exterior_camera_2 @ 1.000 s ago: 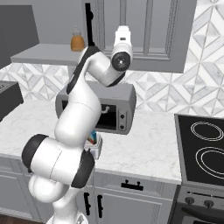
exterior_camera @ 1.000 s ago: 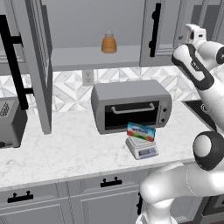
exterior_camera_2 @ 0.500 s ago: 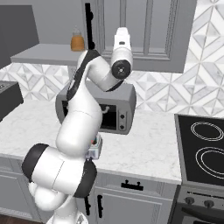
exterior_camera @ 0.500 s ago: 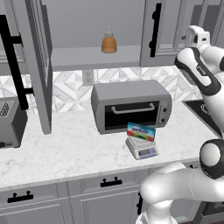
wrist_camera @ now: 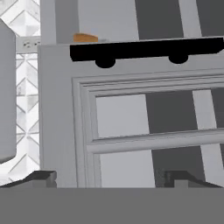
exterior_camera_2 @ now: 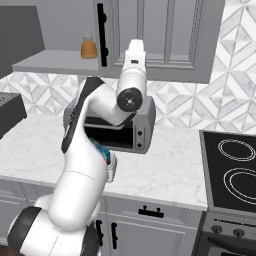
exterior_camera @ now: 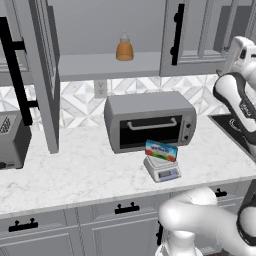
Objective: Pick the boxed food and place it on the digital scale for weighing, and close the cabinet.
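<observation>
The boxed food (exterior_camera: 161,150) rests tilted on the digital scale (exterior_camera: 163,171), in front of the toaster oven; the arm hides most of the boxed food (exterior_camera_2: 102,150) in the right base view. The cabinet has its left door (exterior_camera: 44,75) swung wide open. Its right door (exterior_camera: 197,35) carries a long black handle (exterior_camera: 176,35). My gripper (wrist_camera: 111,179) is raised close in front of that right door (wrist_camera: 131,131). It is open, its fingertips (wrist_camera: 43,177) wide apart with nothing between them. The handle (wrist_camera: 144,49) crosses the top of the hand view.
An orange bottle (exterior_camera: 124,50) stands on the cabinet shelf. The grey toaster oven (exterior_camera: 150,122) sits at the back of the marble counter (exterior_camera: 75,175), with a toaster (exterior_camera: 10,142) at far left. A black cooktop (exterior_camera_2: 232,170) lies to the right.
The arm has shifted a little to the right and its elbow has dropped. The boxed food, the scale and both cabinet doors stay as they were.
</observation>
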